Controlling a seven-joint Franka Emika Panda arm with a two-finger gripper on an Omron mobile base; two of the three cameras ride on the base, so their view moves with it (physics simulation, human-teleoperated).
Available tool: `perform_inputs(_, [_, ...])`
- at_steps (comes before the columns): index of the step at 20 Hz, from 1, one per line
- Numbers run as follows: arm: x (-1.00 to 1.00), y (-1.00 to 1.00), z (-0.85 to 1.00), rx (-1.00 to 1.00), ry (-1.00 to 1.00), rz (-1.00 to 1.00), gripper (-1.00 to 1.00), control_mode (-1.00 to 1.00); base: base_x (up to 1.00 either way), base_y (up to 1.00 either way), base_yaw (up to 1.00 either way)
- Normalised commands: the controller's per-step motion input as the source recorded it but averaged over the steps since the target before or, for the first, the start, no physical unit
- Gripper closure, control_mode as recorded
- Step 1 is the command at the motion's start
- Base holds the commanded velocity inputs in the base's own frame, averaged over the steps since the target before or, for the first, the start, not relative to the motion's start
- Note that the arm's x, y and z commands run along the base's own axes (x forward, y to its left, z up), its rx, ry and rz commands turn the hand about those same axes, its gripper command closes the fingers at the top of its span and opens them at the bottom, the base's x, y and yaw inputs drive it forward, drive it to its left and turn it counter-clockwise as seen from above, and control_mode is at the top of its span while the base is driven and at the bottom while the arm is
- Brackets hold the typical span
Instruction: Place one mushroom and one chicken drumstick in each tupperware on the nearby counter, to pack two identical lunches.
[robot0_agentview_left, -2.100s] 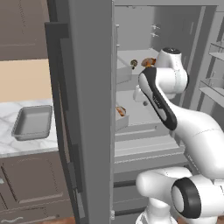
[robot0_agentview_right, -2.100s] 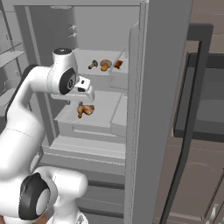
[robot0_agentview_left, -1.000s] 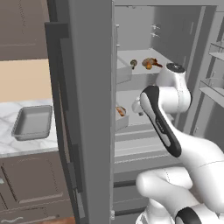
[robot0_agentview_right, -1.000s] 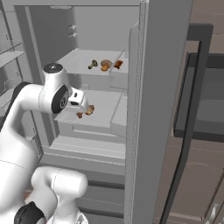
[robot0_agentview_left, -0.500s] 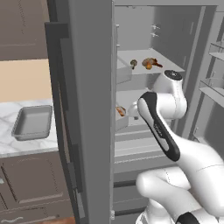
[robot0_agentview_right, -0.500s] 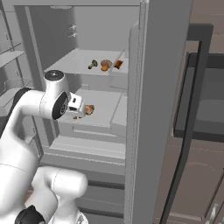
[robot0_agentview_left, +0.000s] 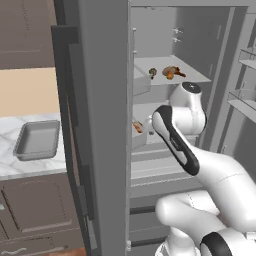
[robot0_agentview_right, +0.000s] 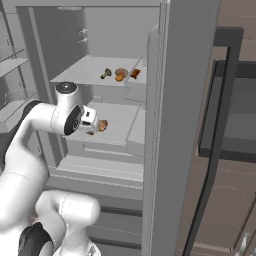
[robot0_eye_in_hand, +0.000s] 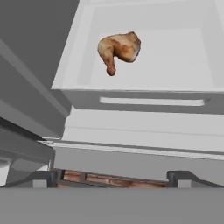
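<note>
The tool (robot0_eye_in_hand: 112, 177) stands with its jaws spread wide and nothing between them, inside the open fridge (robot0_agentview_left: 107, 125), aimed down toward the middle shelf (robot0_eye_in_hand: 148, 65). A chicken drumstick (robot0_eye_in_hand: 119, 49) lies alone on that white shelf, well apart from the fingertips (robot0_eye_in_hand: 181, 177) (thick end toward the shelf's back, thin end toward its front lip). In the right base view the tool (robot0_agentview_right: 91, 121) sits just beside this drumstick (robot0_agentview_right: 102, 125). On the upper shelf (robot0_agentview_right: 85, 75) lie two mushrooms (robot0_agentview_right: 106, 73) and a second drumstick (robot0_agentview_right: 121, 74), close together. Left of the fridge door, a grey tupperware (robot0_agentview_left: 37, 141) rests on the marble counter (robot0_agentview_left: 10, 165), holding nothing.
</note>
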Motion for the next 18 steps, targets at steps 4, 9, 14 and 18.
perform_inputs(4, [0.24, 0.0, -0.22, 0.0, 0.0, 0.04, -1.0, -1.0, 0.0, 0.0, 0.0])
perform_inputs(9, [0.39, 0.0, -0.33, 0.0, 0.02, 0.03, -1.0, -1.0, 0.0, 0.0, 0.0])
perform_inputs(14, [0.38, 0.0, -0.3, 0.0, 0.0, 0.01, -1.0, -1.0, 0.0, 0.0, 0.0])
perform_inputs(18, [0.33, 0.0, -0.32, 0.0, -0.01, 0.0, -1.0, -1.0, 0.0, 0.0, 0.0])
